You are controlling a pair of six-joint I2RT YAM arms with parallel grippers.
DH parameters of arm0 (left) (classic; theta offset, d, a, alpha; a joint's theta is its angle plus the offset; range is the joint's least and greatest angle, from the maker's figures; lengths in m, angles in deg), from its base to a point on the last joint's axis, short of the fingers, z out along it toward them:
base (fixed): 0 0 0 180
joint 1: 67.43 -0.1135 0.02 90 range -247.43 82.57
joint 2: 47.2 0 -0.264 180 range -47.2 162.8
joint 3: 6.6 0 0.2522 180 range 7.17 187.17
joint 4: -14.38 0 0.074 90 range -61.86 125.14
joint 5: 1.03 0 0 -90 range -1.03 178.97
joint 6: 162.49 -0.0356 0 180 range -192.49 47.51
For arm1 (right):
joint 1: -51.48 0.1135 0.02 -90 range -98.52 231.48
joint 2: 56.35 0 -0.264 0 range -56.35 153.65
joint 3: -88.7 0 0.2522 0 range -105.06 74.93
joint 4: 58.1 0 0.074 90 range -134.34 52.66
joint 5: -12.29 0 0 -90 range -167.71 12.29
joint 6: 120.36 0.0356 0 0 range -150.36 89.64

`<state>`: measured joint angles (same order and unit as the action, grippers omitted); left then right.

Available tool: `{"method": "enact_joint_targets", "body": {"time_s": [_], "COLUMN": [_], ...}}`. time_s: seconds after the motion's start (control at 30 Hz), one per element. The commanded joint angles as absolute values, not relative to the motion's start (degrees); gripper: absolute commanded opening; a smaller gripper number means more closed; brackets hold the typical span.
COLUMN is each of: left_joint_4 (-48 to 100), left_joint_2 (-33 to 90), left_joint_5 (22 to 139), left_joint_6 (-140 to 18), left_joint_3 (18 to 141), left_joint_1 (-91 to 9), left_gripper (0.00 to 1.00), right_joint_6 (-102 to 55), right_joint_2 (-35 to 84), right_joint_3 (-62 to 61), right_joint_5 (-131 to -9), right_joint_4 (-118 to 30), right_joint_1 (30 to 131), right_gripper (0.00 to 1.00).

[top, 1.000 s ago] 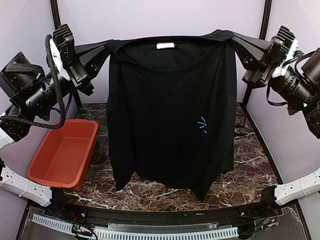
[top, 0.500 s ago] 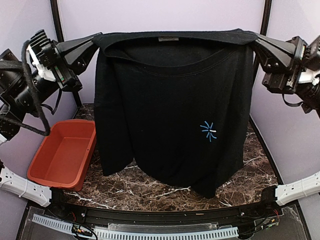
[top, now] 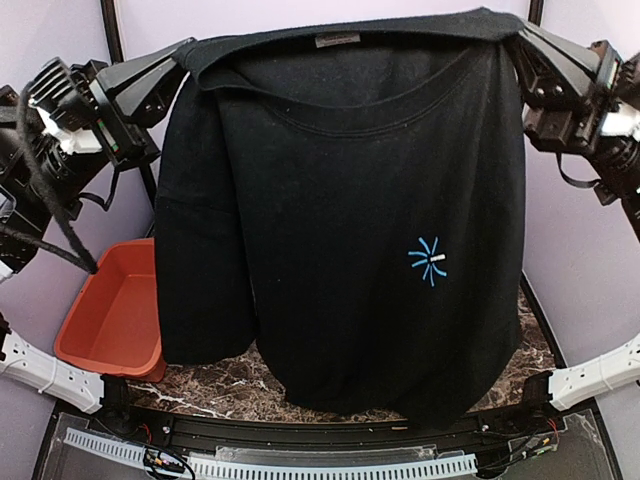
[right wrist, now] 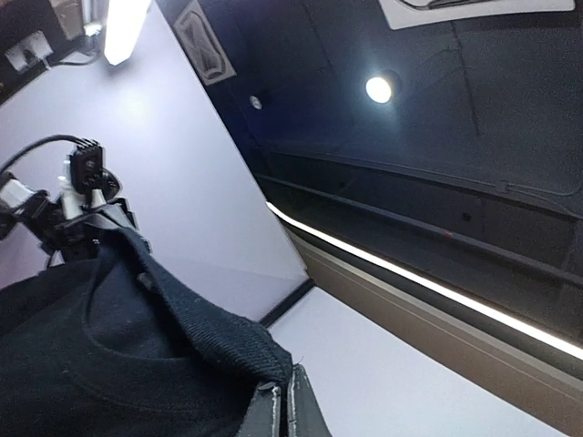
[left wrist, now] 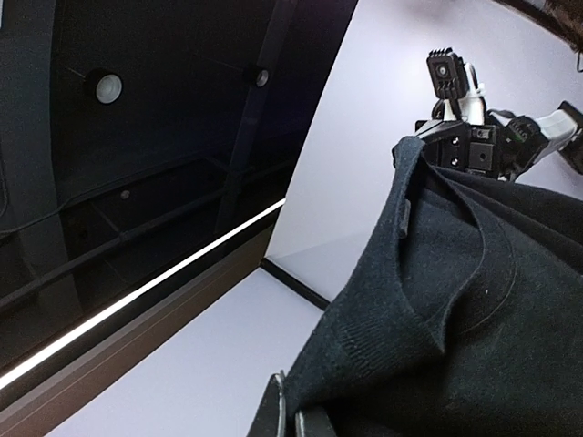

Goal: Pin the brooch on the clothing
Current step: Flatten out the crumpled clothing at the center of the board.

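Note:
The black short-sleeved T-shirt [top: 340,230] hangs spread between both grippers, front toward the top camera. A small blue starburst mark [top: 428,261] with a pale bar at its centre sits on the chest at the right. I cannot tell whether that is a separate brooch. My left gripper [top: 188,52] is shut on the shirt's left shoulder seam, with fabric [left wrist: 455,319] running out of the closed jaws [left wrist: 296,421]. My right gripper [top: 520,36] is shut on the right shoulder, with the ribbed edge [right wrist: 209,341] pinched in its jaws [right wrist: 287,405].
A red-brown plastic bin [top: 105,315] stands at the left on the dark marble table [top: 230,380], its right side hidden behind the hanging sleeve. The enclosure's lilac walls are close behind both arms. The shirt hides most of the table.
Both grippers have lifted the shirt higher and pulled it wider and nearer the camera. The hem has risen off the table, and the shirt now covers part of the bin.

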<state>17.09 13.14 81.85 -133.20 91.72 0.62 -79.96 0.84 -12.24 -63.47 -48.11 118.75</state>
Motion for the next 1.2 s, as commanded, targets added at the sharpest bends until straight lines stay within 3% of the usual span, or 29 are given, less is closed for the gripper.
{"method": "enact_joint_targets", "body": {"time_s": [0.0,0.07,0.2,0.33,0.5,0.8,1.0,1.13,1.17], "left_joint_4": [7.1,2.7,-0.3,-2.0,-3.3,-21.2,-30.6,-36.0,-36.2], "left_joint_2": [18.1,22.7,26.8,31.1,47.6,79.9,89.6,94.6,96.3], "left_joint_5": [98.0,105.8,110.0,113.4,119.9,127.8,129.5,132.0,133.2], "left_joint_6": [-143.4,-144.9,-131.7,-119.9,-122.0,-134.0,-140.6,-143.8,-144.4], "left_joint_3": [93.9,94.0,86.1,75.7,73.4,89.0,98.3,104.6,107.2], "left_joint_1": [-0.1,-4.2,-16.2,-25.5,-30.2,-33.1,-33.4,-34.5,-34.7], "left_gripper": [0.01,0.01,0.01,0.01,0.01,0.01,0.04,0.14,0.23], "right_joint_6": [-92.3,-91.4,-70.6,-69.7,-69.4,-75.1,-78.1,-77.1,-76.7], "right_joint_2": [8.7,13.5,18.2,23.5,35.8,56.9,66.4,71.3,72.1], "right_joint_3": [-14.9,-13.9,-7.9,4.6,11.5,1.3,-7.2,-13.9,-15.2], "right_joint_5": [-84.7,-87.7,-81.4,-82.6,-84.0,-89.2,-95.2,-102.2,-103.2], "right_joint_4": [-64.6,-68.4,-67.7,-75.5,-82.5,-89.1,-90.3,-89.8,-88.9], "right_joint_1": [116.6,108.3,90.3,84.3,79.4,78.0,76.9,75.1,75.0], "right_gripper": [0.00,0.00,0.00,0.00,0.00,0.00,0.00,0.00,0.06]}}
